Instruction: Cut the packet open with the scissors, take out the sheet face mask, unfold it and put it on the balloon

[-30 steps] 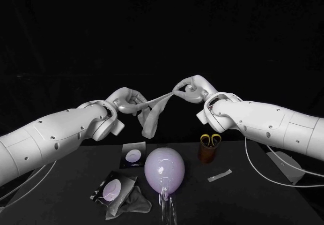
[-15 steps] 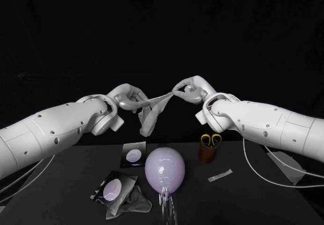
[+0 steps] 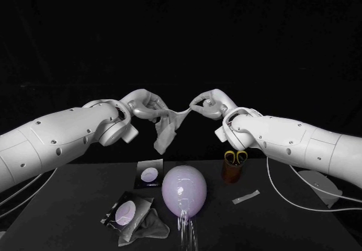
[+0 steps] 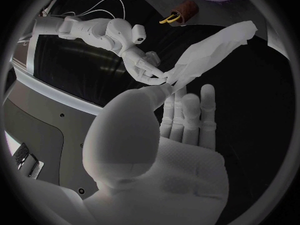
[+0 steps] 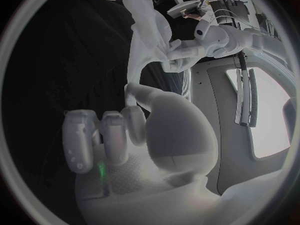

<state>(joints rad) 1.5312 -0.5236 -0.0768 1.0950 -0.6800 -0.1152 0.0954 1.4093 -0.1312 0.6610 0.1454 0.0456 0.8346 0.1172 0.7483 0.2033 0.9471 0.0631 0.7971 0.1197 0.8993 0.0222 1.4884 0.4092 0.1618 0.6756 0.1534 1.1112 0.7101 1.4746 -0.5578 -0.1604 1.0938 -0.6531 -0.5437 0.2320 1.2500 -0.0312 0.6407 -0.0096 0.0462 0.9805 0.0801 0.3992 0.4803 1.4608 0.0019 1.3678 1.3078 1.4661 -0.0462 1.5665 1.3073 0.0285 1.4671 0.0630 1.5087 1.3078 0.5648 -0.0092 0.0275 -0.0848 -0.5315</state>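
Holding the sheet mask (image 3: 167, 130) in mid-air, one edge pinched by our left hand (image 3: 145, 106) and the other by our right hand (image 3: 206, 103), we should part them gently so that it unfolds untorn before lowering it onto the balloon (image 3: 184, 188).

No readable text or labels anywhere

backdrop (image 3: 181, 42): plain black, dark all over | table (image 3: 302, 230): black, dull top, slightly paler than backdrop
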